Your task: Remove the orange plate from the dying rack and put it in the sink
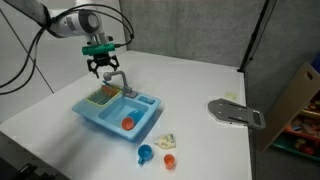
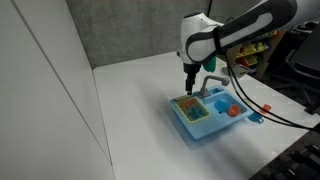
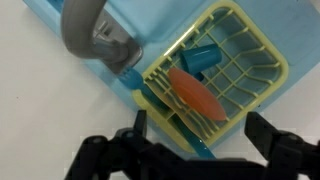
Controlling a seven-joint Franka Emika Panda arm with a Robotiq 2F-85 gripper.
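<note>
The orange plate (image 3: 195, 93) stands on edge in the yellow drying rack (image 3: 250, 62), next to a blue cup (image 3: 202, 58). The rack (image 1: 100, 98) fills one side of the blue toy sink unit (image 1: 140, 128), which also shows in an exterior view (image 2: 205, 130). My gripper (image 3: 200, 140) is open and empty. It hovers well above the rack, with one finger on each side of the plate's line, in both exterior views (image 1: 103, 68) (image 2: 190, 78). The sink basin beside the rack holds a small red-orange item (image 1: 127, 123).
A grey faucet (image 3: 95, 35) rises at the sink's back edge, close to the gripper. A blue cup (image 1: 145, 153), an orange cup (image 1: 169, 160) and a small toy (image 1: 166, 140) lie on the white table in front of the sink. A grey object (image 1: 235, 112) lies further along the table.
</note>
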